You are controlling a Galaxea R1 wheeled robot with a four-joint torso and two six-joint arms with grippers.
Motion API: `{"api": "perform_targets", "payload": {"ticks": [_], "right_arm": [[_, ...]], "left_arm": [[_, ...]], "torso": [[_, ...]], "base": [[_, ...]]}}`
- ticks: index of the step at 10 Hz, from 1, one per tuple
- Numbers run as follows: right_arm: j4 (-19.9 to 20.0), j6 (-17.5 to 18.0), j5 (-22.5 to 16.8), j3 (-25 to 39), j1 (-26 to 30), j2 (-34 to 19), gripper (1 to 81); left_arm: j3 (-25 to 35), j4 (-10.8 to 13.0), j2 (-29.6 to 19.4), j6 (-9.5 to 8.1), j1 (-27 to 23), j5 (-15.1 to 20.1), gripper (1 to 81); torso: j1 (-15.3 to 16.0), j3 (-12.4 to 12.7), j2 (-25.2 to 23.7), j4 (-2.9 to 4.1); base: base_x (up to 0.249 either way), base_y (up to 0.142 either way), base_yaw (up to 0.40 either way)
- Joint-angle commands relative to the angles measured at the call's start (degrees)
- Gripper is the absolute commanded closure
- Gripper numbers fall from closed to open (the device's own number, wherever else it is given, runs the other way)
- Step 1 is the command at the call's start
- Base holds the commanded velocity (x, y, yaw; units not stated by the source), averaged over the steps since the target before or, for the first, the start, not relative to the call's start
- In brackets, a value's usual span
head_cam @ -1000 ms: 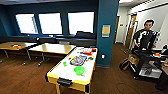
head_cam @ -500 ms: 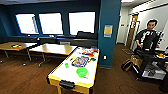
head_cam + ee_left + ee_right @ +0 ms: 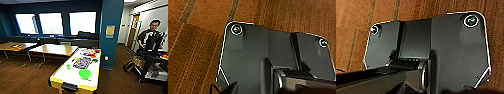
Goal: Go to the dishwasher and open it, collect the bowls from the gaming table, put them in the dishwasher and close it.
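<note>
We face the gaming table (image 3: 75, 75), a long white top with a yellow edge, standing lengthwise ahead of us on a brown wood floor (image 3: 27, 80). A lime green bowl (image 3: 85, 74) sits on the table's near end, toward its right edge; a small upright green cup (image 3: 68, 66) stands just to its left, apart from it. Beyond them colourful board-game boxes (image 3: 82, 62) crowd the table's middle and far end (a yellow patch near the boxes is too blurred for us to name). Left of the table stand two plain wooden tables (image 3: 53, 49), and behind them three bright windows (image 3: 51, 23) break a dark blue wall. A blue pillar (image 3: 111, 32) rises at the table's far right corner. Well to the right of the table a person (image 3: 151, 35) in dark clothes stands at a black cart (image 3: 152, 62). Both wrist views look down on the wood floor past dark robot plates; we cannot tell how either gripper's fingers stand.
</note>
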Motion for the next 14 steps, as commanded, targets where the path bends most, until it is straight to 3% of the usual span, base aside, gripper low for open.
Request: {"api": "perform_targets", "payload": {"ticks": [1,14], "right_arm": [[-0.27,-0.11,-2.51,0.21,3.00,0.06,1.0],[-0.27,-0.11,-2.42,0.21,2.83,0.06,1.0]], "left_arm": [[-0.16,0.30,-0.11,0.07,-2.71,2.49,1.0],[-0.16,0.39,-0.11,0.07,-2.71,2.49,1.0]], "torso": [[0.00,0.00,0.00,0.00],[0.00,0.00,0.00,0.00]], "base": [[0.100,0.090,0.000],[0.102,0.089,0.000]]}}
